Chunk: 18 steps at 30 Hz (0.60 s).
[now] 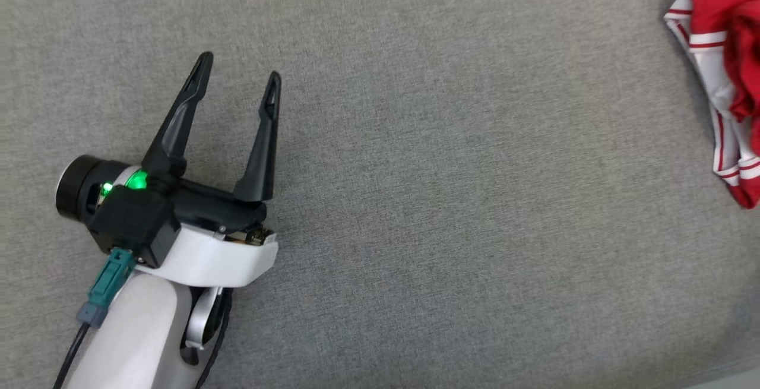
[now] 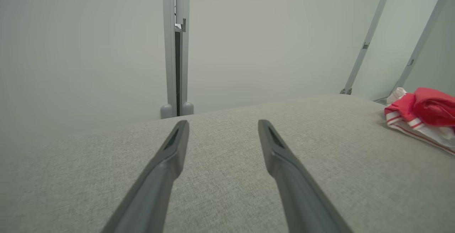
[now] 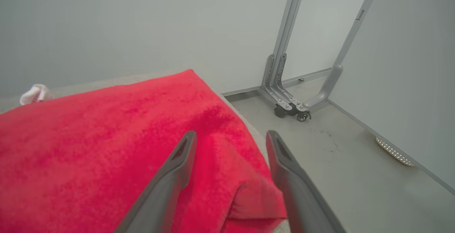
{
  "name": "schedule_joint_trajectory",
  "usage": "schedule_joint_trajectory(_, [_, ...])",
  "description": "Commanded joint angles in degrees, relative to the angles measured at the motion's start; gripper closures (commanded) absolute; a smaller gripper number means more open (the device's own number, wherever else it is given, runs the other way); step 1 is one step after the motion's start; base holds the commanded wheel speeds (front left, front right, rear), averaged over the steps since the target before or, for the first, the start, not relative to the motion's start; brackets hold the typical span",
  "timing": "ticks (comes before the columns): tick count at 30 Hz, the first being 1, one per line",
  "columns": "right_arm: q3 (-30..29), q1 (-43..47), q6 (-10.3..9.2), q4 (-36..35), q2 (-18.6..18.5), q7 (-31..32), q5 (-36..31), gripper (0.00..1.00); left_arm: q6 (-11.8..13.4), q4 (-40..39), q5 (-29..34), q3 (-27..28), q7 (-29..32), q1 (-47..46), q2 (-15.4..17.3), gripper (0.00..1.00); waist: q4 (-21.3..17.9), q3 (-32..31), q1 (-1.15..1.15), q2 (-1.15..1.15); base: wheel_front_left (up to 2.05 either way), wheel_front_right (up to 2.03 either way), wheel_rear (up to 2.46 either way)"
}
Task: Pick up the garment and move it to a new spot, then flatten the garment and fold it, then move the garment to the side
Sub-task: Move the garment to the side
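A crumpled red garment (image 1: 721, 80) with white striped trim lies at the right edge of the grey fabric table (image 1: 445, 199) in the head view. In the left wrist view the garment (image 2: 423, 117) sits far off to the right. My left gripper (image 1: 237, 83) stands open over bare table at the left, well away from it, and my left gripper (image 2: 223, 126) holds nothing. My right gripper (image 3: 230, 137) is open just above the red cloth (image 3: 117, 144), with the garment's edge under its fingers and nothing pinched between them.
Beyond the table's far edge stand pale wall panels and a metal post (image 2: 176, 48). To the right of the table is grey floor with a wheeled metal frame (image 3: 288, 101).
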Motion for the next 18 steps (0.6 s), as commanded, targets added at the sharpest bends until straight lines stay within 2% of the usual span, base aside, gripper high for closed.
schedule_joint_trajectory(1, [-0.1,2.0,-0.13,-0.7,1.2,-1.4,-0.3,0.00,0.4,0.4,-0.5,0.6,-0.4,1.2,0.5,0.00,-0.3,-2.3,0.00,0.00,0.00,0.00,0.00])
schedule_joint_trajectory(6, [-0.1,8.6,-0.13,-8.3,5.5,-3.0,-2.5,0.00,1.6,1.3,-1.8,2.0,-0.8,4.5,0.7,0.00,-0.3,-7.2,0.00,0.00,0.00,0.00,0.00])
schedule_joint_trajectory(13, [0.3,20.7,-0.13,-26.4,13.3,-3.0,-8.8,0.00,3.5,3.2,-3.7,3.9,-1.6,8.9,-0.1,0.00,2.4,-13.8,0.00,0.00,0.00,0.00,0.00])
schedule_joint_trajectory(18, [2.7,27.9,-0.13,-38.5,18.5,0.1,-12.2,0.00,4.5,3.8,-5.2,5.0,-2.2,11.6,-0.9,0.00,5.4,-17.1,0.00,0.00,0.00,0.00,0.00])
